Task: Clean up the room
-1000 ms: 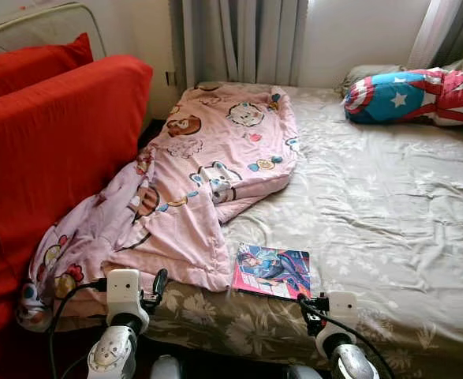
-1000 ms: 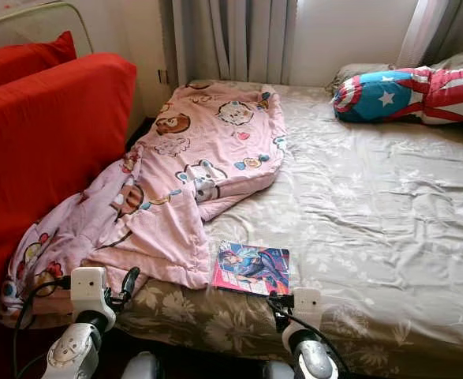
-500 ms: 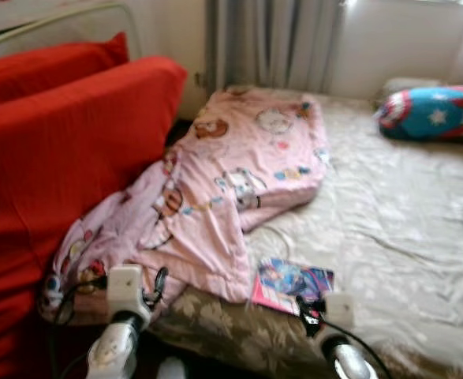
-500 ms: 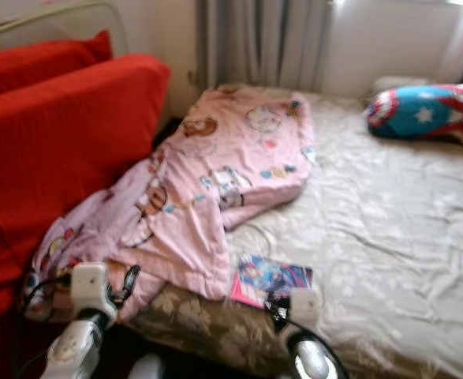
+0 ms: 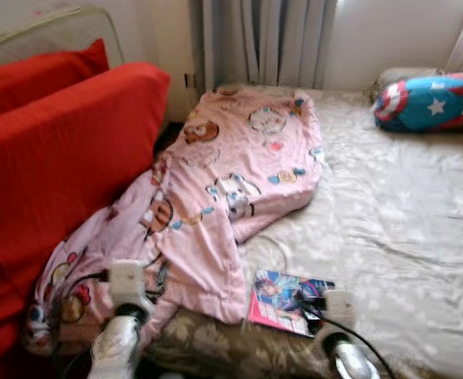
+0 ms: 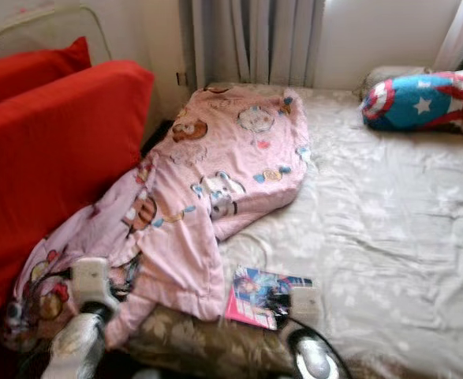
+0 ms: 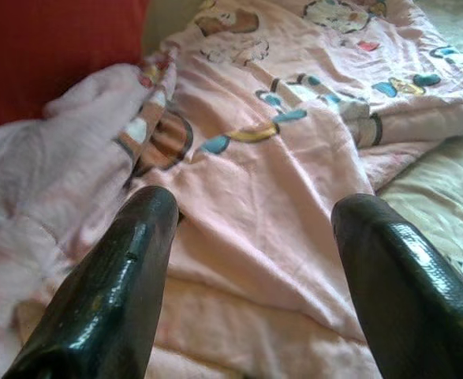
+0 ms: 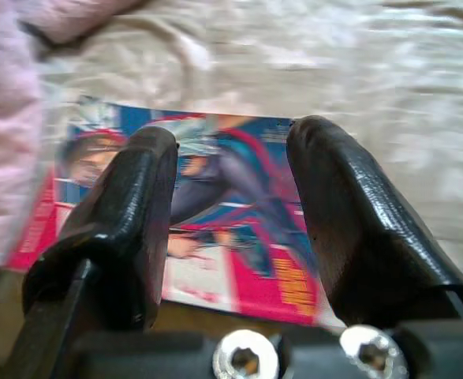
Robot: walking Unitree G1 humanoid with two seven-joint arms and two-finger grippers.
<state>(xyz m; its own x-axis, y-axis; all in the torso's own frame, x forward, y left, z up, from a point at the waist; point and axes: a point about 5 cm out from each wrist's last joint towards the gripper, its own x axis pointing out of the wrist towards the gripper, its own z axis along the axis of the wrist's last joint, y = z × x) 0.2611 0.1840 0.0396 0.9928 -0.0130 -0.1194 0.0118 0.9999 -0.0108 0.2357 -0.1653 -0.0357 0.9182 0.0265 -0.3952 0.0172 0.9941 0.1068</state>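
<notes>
Two grippers were in view at the near edge of the bed. Left gripper was held low over the crumpled near end of the pink blanket, its two black fingers spread well apart with nothing between them. Right gripper was poised just above the comic book, fingers also parted, one to each side of the cover; whether they touched the cover could not be told.

Comic book lay flat on the beige floral sheet close to the bed's near edge, just beside the blanket's lower fold, its pink border toward the robot. Blanket, printed with cartoon animals, ran from the far left corner of the bed by the grey curtains down to the near left, where it spilled off the mattress against the red sofa. A red cushion sat on the sofa back. A pillow in red, white and blue with a star lay at the far right of the bed, well apart from the book. Head views were slightly blurred.
</notes>
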